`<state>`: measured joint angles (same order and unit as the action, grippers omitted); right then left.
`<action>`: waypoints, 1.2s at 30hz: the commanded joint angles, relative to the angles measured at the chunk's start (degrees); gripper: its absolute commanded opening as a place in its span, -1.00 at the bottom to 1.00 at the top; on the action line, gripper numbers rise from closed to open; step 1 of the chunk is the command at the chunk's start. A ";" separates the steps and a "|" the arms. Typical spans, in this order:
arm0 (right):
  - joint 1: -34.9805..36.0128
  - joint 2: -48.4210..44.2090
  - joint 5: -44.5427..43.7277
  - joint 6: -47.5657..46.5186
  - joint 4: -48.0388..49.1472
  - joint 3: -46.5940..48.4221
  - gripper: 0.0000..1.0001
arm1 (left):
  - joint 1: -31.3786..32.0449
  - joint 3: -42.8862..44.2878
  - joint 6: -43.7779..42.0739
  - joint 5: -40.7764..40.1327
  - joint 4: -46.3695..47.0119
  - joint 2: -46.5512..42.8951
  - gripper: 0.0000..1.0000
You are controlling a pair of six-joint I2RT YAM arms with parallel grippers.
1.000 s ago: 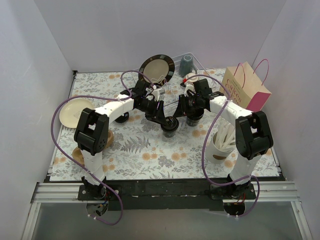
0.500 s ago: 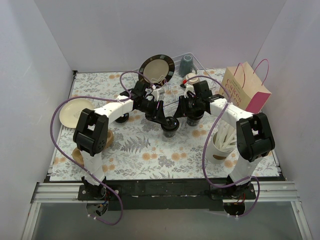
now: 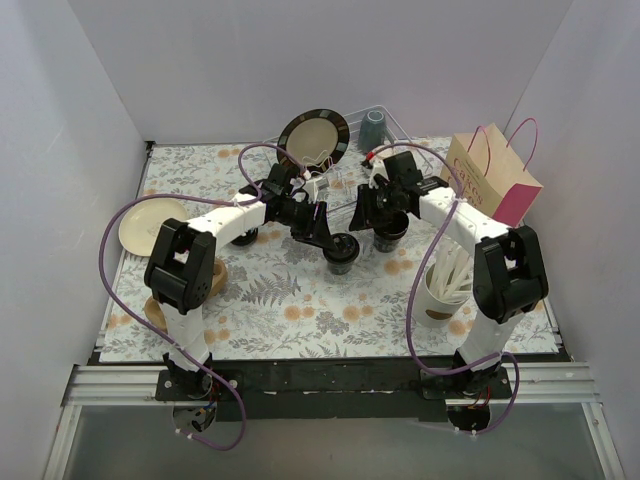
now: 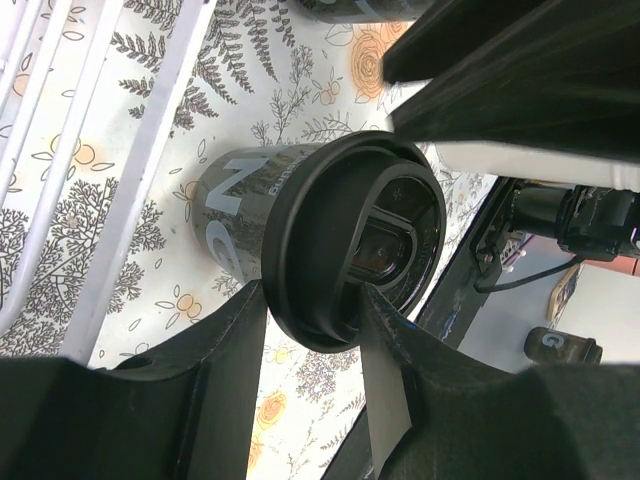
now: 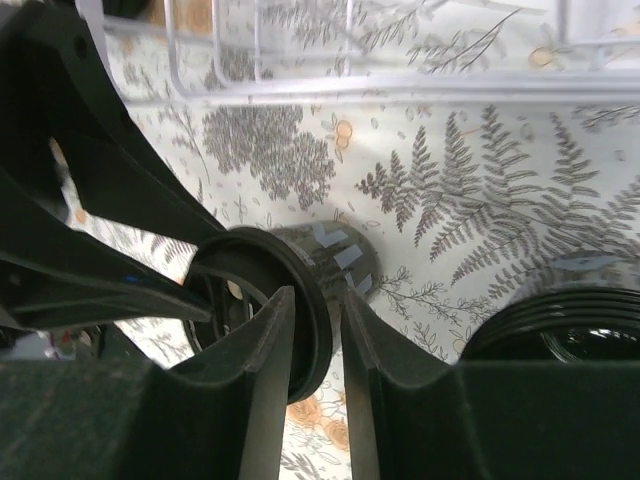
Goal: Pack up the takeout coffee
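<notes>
Coffee sits near mid-table: a lidded cup point(image 4: 350, 240) stands upright on the floral cloth point(image 3: 290, 300), just in front of the wire rack point(image 3: 340, 190). The left gripper point(image 4: 313, 290) is closed on it, one finger pressed against each side of the lid's rim. The rack's white front bar runs close beside the cup's wall.

The right gripper point(image 5: 315, 295) points at the same lid from the other side. Its fingers stand a narrow slit apart, with the lid's edge showing in the gap. Whether they touch the lid cannot be told.

A second black cup point(image 3: 390, 235) stands just to the right, under the right arm and near the first cup but apart from it.

A broad stretch of cloth lies between the cups and the arm bases. The white cup of stirrers point(image 3: 445, 285) is at front right and the paper bag point(image 3: 492, 178) at the right edge. A cream plate point(image 3: 148, 225) lies well apart at the left edge.
</notes>
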<state>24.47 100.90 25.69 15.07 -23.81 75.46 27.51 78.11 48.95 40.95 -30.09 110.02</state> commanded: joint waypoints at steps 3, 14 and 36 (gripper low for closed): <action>-1.62 -5.26 -6.00 6.81 -4.23 5.05 -0.31 | 1.67 -9.11 -8.17 -30.58 -9.02 11.01 -0.31; -1.79 -14.77 -2.66 14.02 -2.29 -8.13 -0.35 | 1.76 -9.20 -7.90 -30.58 -8.76 11.01 -0.31; -0.21 -13.81 -0.20 18.94 9.22 -17.89 -0.43 | 2.02 -8.67 -7.99 -30.23 -8.94 11.62 -0.32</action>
<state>23.90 87.09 24.93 32.88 -18.48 58.24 27.66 77.34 49.36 40.93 -28.62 109.69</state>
